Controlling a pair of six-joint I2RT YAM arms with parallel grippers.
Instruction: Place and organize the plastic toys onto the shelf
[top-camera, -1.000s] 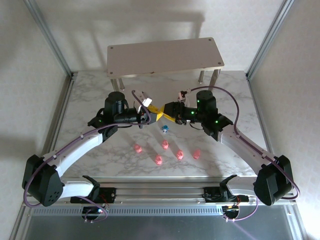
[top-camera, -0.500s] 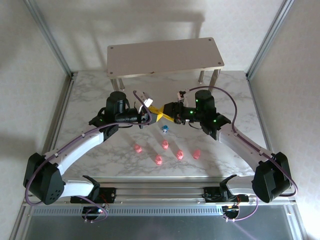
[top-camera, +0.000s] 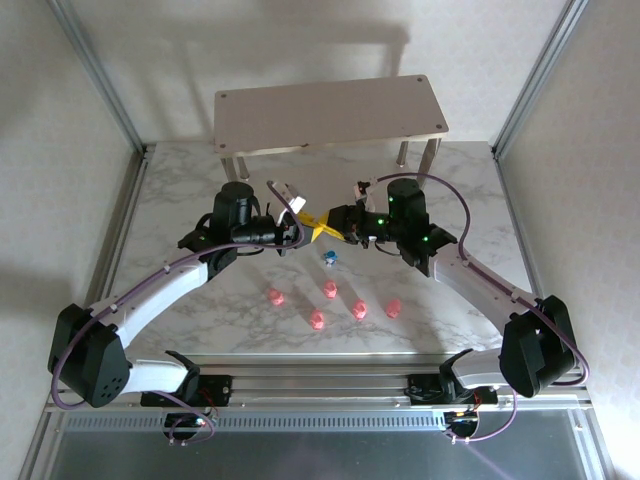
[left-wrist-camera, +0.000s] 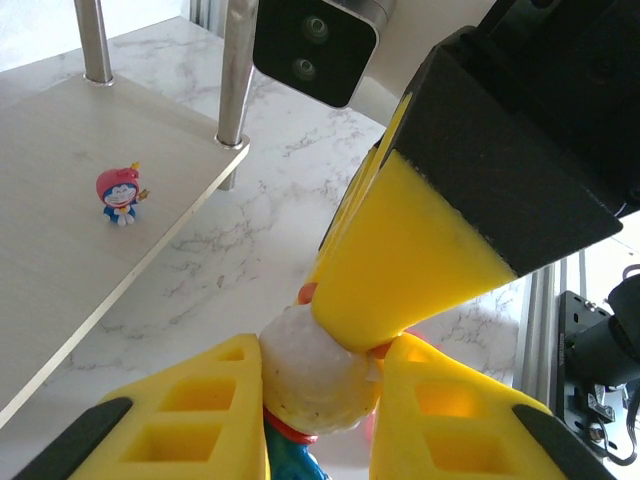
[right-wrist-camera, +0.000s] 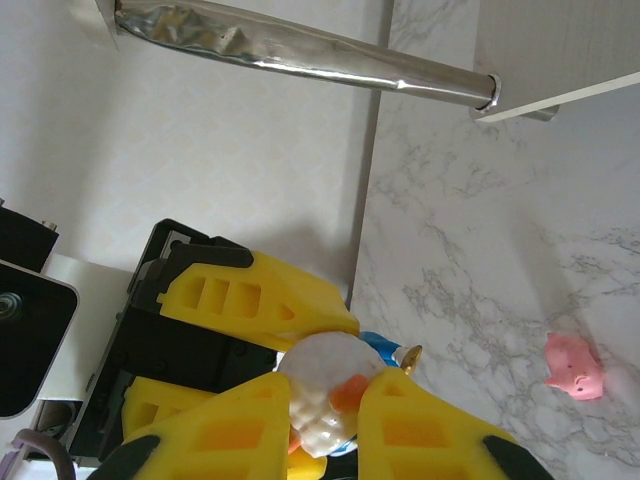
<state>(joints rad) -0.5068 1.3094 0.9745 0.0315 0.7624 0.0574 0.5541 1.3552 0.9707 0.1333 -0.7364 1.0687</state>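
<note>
White walls and a metal frame around a marble-look table, with the shelf standing at the far side, up against the back wall.

Both arms meet in the middle of the table, just in front of the shelf. The left end effector has its yellow fingers clamped tight on a whitish toy, one finger pressing each side of the round head. The right end effector comes in from the opposite side, and from its own wrist camera its fingers sit snug against that same toy, so it's gripped by both at once. In the left wrist view one yellow finger of the right arm presses down onto the top of the head. So the gap on each is narrow, just the width of the little figure.

Toy count, eight total:
- five pink toys loose on the table near the middle, roughly a scattered row
- one blue toy on the table just below the two end effectors
- one red-hooded toy standing upright on the shelf's lower board
- the whitish one held between the arms
</note>
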